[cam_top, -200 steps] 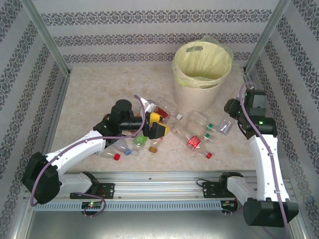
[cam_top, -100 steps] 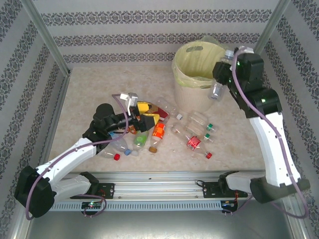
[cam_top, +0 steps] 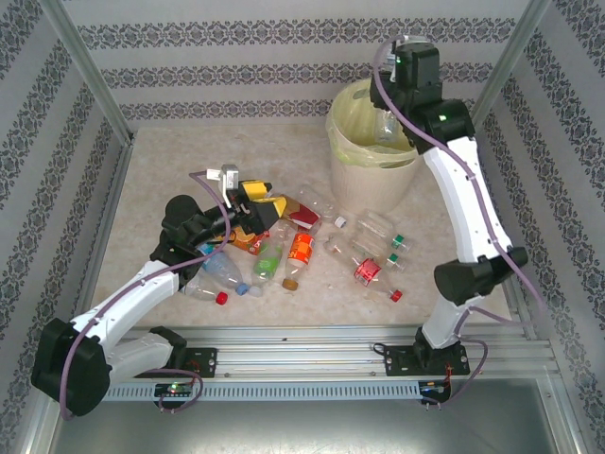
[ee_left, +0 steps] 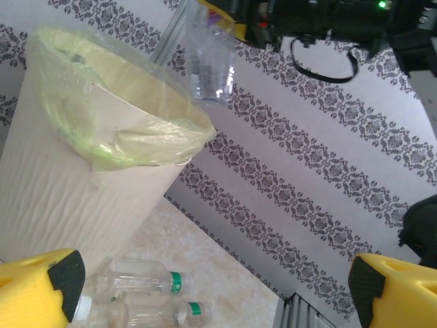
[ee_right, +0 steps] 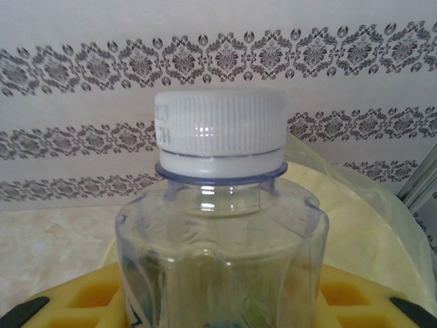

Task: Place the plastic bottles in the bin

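My right gripper (cam_top: 391, 112) is raised over the bin (cam_top: 373, 178), shut on a clear plastic bottle (cam_top: 386, 130) that hangs above the bin's mouth. In the right wrist view this bottle (ee_right: 218, 212) stands white cap up between the yellow fingers (ee_right: 355, 294), with the bin's pale yellow liner (ee_right: 372, 212) behind it. The left wrist view shows it (ee_left: 210, 58) hanging above the bin's rim (ee_left: 157, 102). My left gripper (cam_top: 258, 214) is open and empty over the left part of a pile of plastic bottles (cam_top: 301, 248) on the table.
Two clear bottles with green caps (ee_left: 140, 279) lie beside the bin's foot, between my left gripper's (ee_left: 212, 290) spread fingers. More bottles (cam_top: 367, 271) lie scattered right of the pile. Patterned walls and metal posts (cam_top: 90, 80) close in the table.
My right arm has swung up from the table's right side, carrying the clear bottle to above the bin. My left gripper has drawn back leftward off the pile, still open.
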Controlling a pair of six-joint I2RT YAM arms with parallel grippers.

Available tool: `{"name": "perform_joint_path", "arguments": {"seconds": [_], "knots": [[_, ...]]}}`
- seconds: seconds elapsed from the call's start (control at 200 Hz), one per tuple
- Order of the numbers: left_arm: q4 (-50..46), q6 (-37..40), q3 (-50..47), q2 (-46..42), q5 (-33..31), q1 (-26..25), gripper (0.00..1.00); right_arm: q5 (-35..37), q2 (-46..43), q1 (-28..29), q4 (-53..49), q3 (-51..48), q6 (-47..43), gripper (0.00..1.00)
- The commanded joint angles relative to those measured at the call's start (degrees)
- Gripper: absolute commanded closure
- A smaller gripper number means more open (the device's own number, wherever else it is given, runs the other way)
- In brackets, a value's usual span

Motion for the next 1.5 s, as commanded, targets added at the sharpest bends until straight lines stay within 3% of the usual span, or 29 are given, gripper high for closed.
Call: {"name": "perform_joint_path", "arguments": {"seconds": [0.0, 0.38, 0.515, 0.724, 0.849, 1.134, 1.394, 1.499], "knots": [[4.71, -1.25, -0.45, -0.77, 0.76, 1.05, 0.0, 1.49, 4.02, 0.06, -3.76, 5.2, -3.39, 0.56], [0.79, 0.77, 0.93, 0.59, 1.72, 1.59, 0.0, -13.93, 12.78, -5.19, -9.84, 4.95, 2.41, 0.53], [-0.11, 1.25, 1.16, 1.08, 1.71, 1.6, 0.0, -15.59, 13.98, -5.79, -11.28, 3.5, 3.27, 0.5], [-1.34, 1.78, 1.64, 1.72, 2.02, 1.59, 0.0, -16.92, 13.92, -6.08, -11.46, 2.79, 3.99, 0.31], [-1.89, 2.12, 1.84, 2.13, 2.54, 1.6, 0.0, -17.06, 12.99, -6.14, -11.62, 3.07, 3.92, 0.25], [-2.07, 2.36, 2.34, 3.09, 4.42, 1.58, 0.0, -17.01, 6.95, -6.31, -11.88, 1.68, 2.28, 0.23], [-3.69, 2.32, 4.12, 5.64, 8.95, 1.51, 0.0, -15.64, -4.54, -4.65, -8.33, -10.25, -1.35, 0.26], [-9.01, 3.9, 6.04, 6.72, 10.69, 1.26, 0.0, -13.7, -10.33, -2.96, -8.45, -16.11, -2.64, 0.27]]}}
